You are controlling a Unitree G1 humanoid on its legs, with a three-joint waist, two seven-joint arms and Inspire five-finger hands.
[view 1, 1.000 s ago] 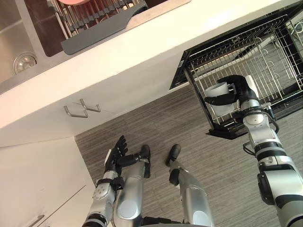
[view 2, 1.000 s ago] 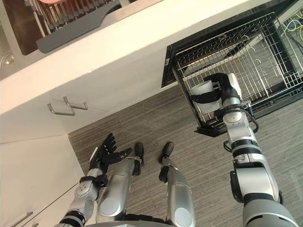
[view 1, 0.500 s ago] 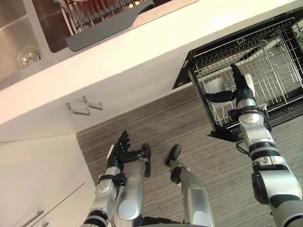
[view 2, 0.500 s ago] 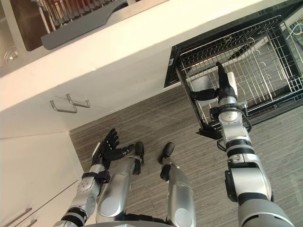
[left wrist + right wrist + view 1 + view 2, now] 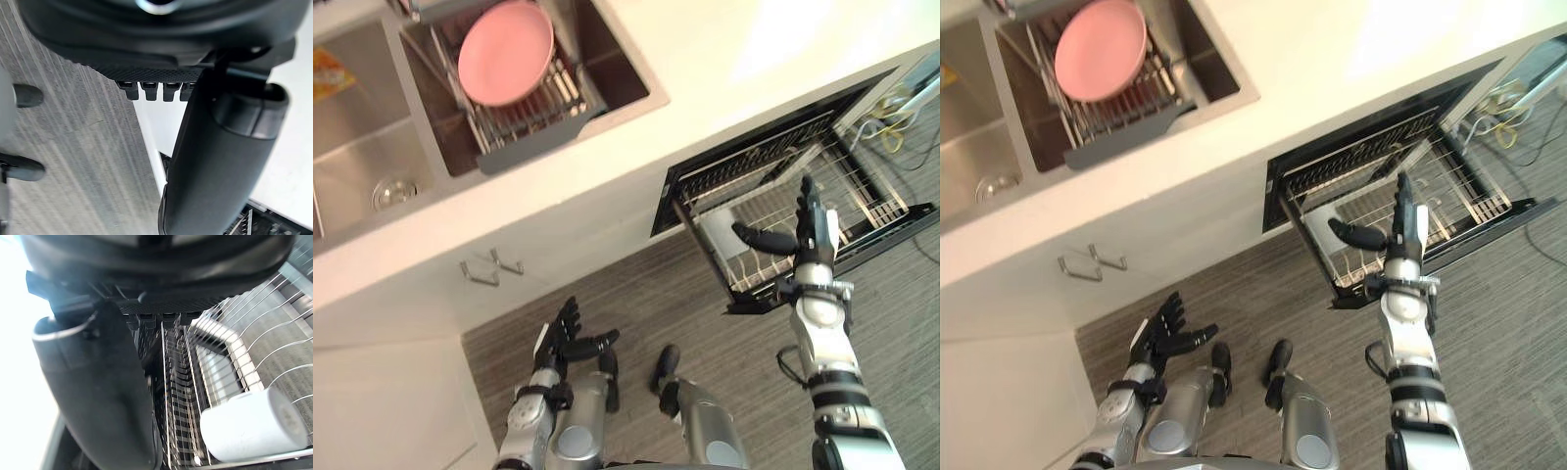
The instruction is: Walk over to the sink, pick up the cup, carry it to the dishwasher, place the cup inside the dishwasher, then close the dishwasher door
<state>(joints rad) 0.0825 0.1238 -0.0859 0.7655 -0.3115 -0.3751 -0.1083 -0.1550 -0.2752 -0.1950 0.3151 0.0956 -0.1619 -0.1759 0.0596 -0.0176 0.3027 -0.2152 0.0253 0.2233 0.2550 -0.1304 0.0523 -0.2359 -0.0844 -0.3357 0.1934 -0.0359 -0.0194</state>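
Note:
A white cup [image 5: 252,423] lies on its side in the front corner of the pulled-out wire rack [image 5: 862,201] of the dishwasher, also seen as a pale shape [image 5: 717,233] in the left eye view. My right hand [image 5: 811,230] is open just above the rack, fingers straight, thumb spread toward the cup, holding nothing. The dishwasher door [image 5: 886,230] stands at the front edge of the rack. My left hand [image 5: 558,333] is open and idle low over the floor, fingers spread.
A steel sink [image 5: 352,176] is set in the white counter [image 5: 705,59], with a pink plate [image 5: 506,65] in a dish rack [image 5: 529,122]. Cabinet handles [image 5: 489,266] stick out below the counter. Yellow cables [image 5: 891,108] lie beyond the dishwasher. Grey plank floor [image 5: 636,294] is underfoot.
My right hand has let go of the cup, straightened its fingers and drawn back from it; the cup now lies in the rack. The camera has pulled back, bringing the sink into view.

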